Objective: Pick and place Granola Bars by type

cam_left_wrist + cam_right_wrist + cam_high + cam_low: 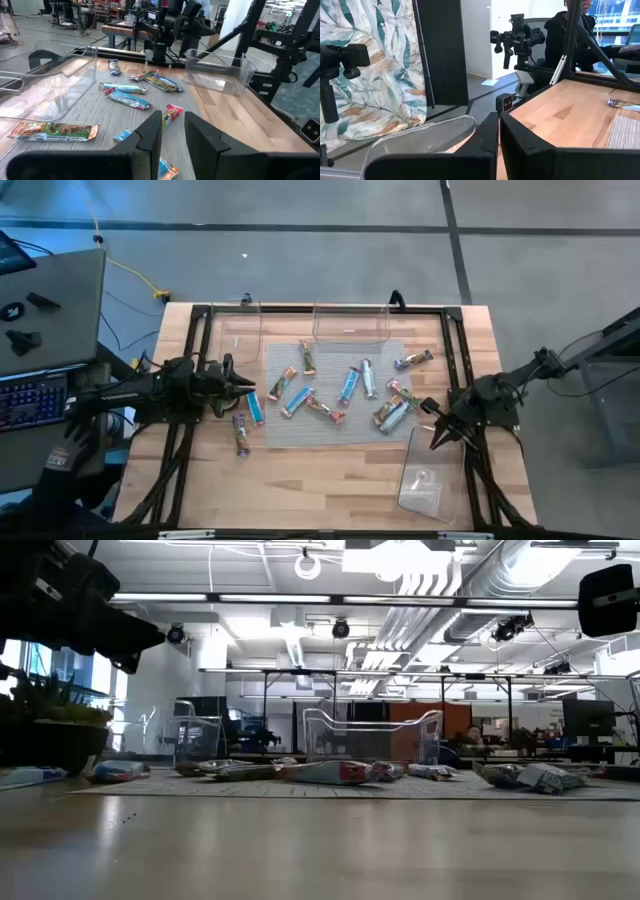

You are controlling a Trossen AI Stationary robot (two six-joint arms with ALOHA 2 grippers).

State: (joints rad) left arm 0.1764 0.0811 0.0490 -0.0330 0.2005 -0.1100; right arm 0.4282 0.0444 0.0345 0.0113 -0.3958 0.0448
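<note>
On the grey mat (330, 430), Granola Bars (350, 385) lie scattered mid-table.
Clear bins (350, 325) stand behind them; left gripper (248, 383) and right gripper (432, 428) flank them, fingers (150, 137) narrowly parted, empty.

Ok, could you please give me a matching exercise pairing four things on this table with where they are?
Things:
1. left gripper
2. right gripper
3. purple bar
4. middle clear bin

Places:
A. table back edge
B. beside the front-right clear bin
C. mat back-right corner
D. mat's left edge, near a blue bar

Pairs: 1-D, 2-B, 3-C, 4-A
</note>
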